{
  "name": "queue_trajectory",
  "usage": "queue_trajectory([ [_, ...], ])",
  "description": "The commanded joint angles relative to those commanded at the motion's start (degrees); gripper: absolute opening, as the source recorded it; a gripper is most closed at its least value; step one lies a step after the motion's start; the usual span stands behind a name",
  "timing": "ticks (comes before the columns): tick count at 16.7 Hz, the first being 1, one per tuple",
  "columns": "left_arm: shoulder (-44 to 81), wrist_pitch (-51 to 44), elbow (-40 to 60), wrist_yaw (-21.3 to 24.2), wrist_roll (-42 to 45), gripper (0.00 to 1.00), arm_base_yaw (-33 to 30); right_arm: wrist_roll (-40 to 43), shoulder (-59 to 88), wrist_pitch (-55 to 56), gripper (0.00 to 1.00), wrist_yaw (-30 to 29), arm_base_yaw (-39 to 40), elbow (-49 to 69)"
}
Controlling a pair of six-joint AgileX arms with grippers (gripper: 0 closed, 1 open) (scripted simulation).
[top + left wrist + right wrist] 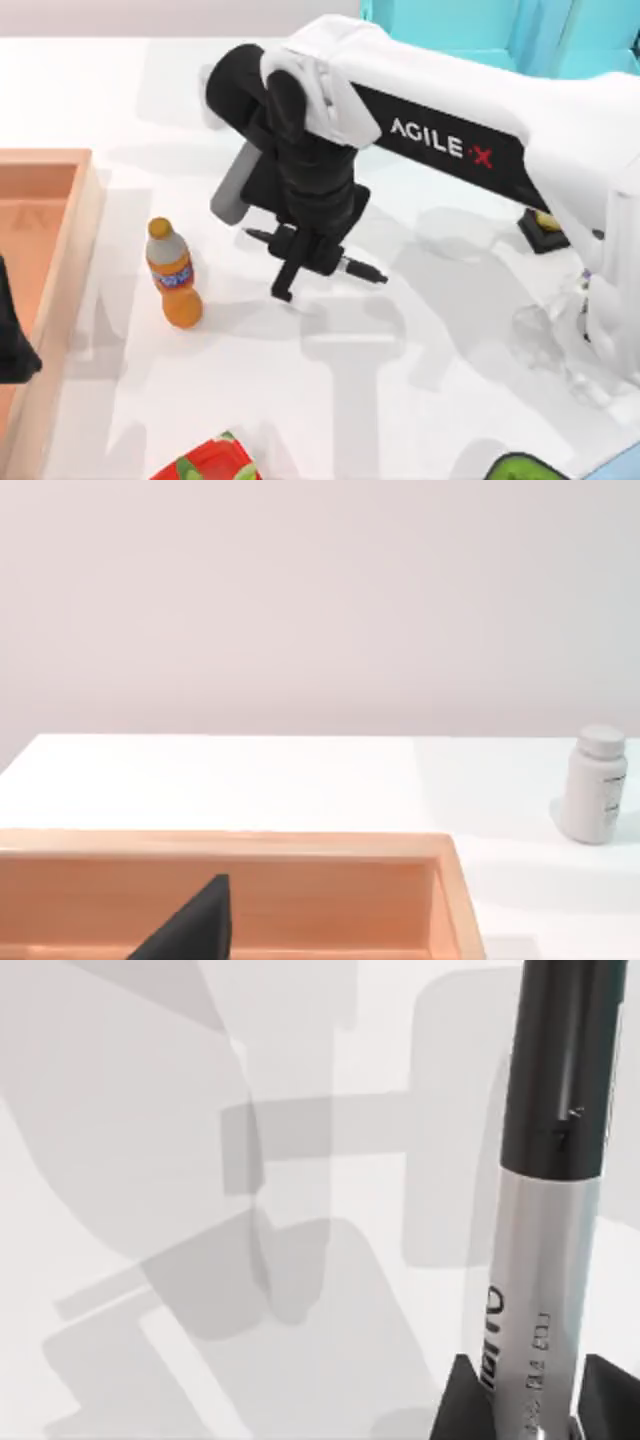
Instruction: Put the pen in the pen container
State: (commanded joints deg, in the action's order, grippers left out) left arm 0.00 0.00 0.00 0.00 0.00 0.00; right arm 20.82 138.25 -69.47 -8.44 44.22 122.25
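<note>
Mid-table, the right gripper is clamped on the slim pen, glossy black cap, smooth silver barrel. A rounded orange bottle stands just left.

Right pincer is covering the pen's silver barrel from above; only black ends are sticking out. Right wrist view is cropping the pen, its print too blurred to read. Wooden tray is running off the left edge. Red-green packet is being cropped at the bottom edge.
</note>
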Motion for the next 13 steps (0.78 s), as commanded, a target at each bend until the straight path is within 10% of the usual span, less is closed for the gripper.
queue_trajectory([
  [13,0.0,0.0,0.0,0.0,0.0,1.0,0.0,-11.51,-19.06,-11.44,0.0,0.2,13.47,-8.78],
])
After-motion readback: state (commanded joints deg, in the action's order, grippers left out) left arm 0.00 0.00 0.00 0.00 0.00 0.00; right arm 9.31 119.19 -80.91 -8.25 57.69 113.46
